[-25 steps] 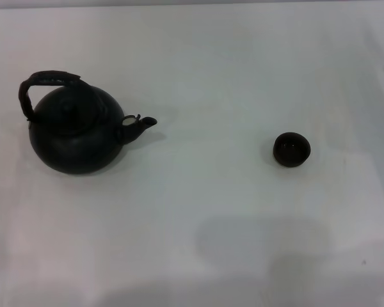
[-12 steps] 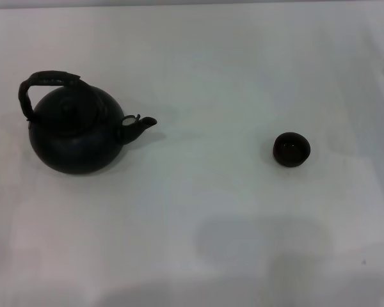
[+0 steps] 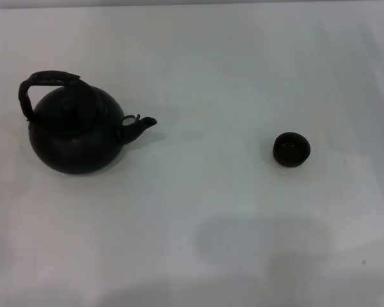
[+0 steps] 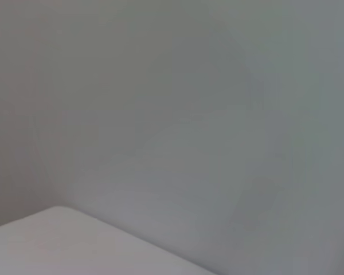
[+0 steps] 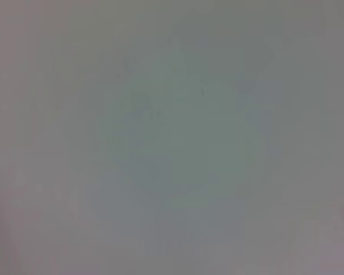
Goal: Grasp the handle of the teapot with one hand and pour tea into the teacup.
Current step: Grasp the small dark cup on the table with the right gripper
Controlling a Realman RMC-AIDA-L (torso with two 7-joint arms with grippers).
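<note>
In the head view a round matte black teapot [image 3: 73, 135] stands upright on the white table at the left, its short spout [image 3: 143, 124] pointing right. Its arched handle [image 3: 46, 81] rises over the lid, with a rough wrapped top bar. The small dark teacup [image 3: 292, 149] sits upright to the right, well apart from the teapot. Neither gripper shows in any view. The two wrist views hold only plain pale surface.
The white table [image 3: 211, 211] spreads all around both objects. A pale corner of a surface [image 4: 57, 246] shows in the left wrist view. Soft shadows lie on the table near its front edge.
</note>
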